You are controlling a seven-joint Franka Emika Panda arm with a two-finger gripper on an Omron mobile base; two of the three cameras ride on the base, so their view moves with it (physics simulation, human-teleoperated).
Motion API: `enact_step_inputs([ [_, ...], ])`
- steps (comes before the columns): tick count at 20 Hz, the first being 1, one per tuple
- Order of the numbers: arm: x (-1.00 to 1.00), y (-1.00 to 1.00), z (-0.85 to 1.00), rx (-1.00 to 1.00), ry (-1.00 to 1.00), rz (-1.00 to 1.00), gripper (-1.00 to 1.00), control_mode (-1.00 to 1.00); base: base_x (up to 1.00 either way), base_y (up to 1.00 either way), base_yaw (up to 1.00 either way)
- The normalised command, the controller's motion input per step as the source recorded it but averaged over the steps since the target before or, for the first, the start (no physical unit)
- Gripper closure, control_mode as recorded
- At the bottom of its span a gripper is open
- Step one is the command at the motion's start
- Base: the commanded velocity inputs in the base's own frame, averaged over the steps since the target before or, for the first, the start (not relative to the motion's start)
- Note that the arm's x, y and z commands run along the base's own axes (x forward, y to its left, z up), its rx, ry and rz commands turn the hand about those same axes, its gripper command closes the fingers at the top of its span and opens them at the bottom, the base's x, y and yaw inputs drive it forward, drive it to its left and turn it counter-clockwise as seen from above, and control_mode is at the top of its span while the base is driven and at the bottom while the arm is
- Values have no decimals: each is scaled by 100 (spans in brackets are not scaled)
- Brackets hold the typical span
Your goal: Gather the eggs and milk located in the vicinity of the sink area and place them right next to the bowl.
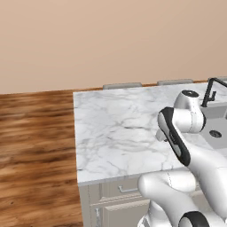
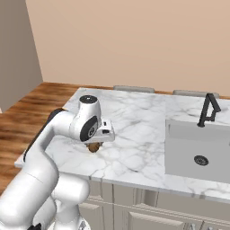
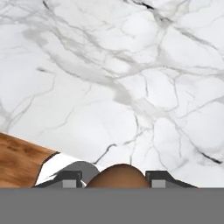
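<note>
A brown egg (image 3: 116, 172) sits between my gripper's (image 3: 115, 180) two dark finger tips, and the gripper is shut on it. From the right base view the same egg (image 2: 93, 147) hangs under the hand, just above the white marble counter (image 2: 134, 130) near its front left corner. The sink area (image 2: 197, 150) is a grey recessed basin with a black faucet (image 2: 207, 110), well to the right of the gripper (image 2: 94, 144). My own arm hides the hand in the left base view. The milk and the bowl are out of view.
The counter's left edge lies close by, with wooden floor (image 3: 17, 159) beyond it. Broad bare marble (image 1: 119, 128) stretches between the hand and the sink (image 1: 217, 126). Cabinet fronts (image 2: 148, 206) run below the counter's front edge.
</note>
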Motion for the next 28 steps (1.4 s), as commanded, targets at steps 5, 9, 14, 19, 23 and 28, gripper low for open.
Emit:
enact_step_inputs([
  [5, -4, 0, 38, 0, 18, -1, 100, -100, 0, 0, 0],
  [9, -7, 0, 55, 0, 32, -7, 100, -100, 0, 0, 0],
  [14, -5, 0, 43, 2, 25, -11, 100, -100, 0, 0, 0],
  [19, -9, -1, 2, 0, 5, -9, 100, -100, 0, 0, 0],
  [23, 0, 0, 0, 0, 0, 0, 100, -100, 0, 0, 0],
  [28, 0, 0, 0, 0, 0, 0, 100, 100, 0, 0, 0],
])
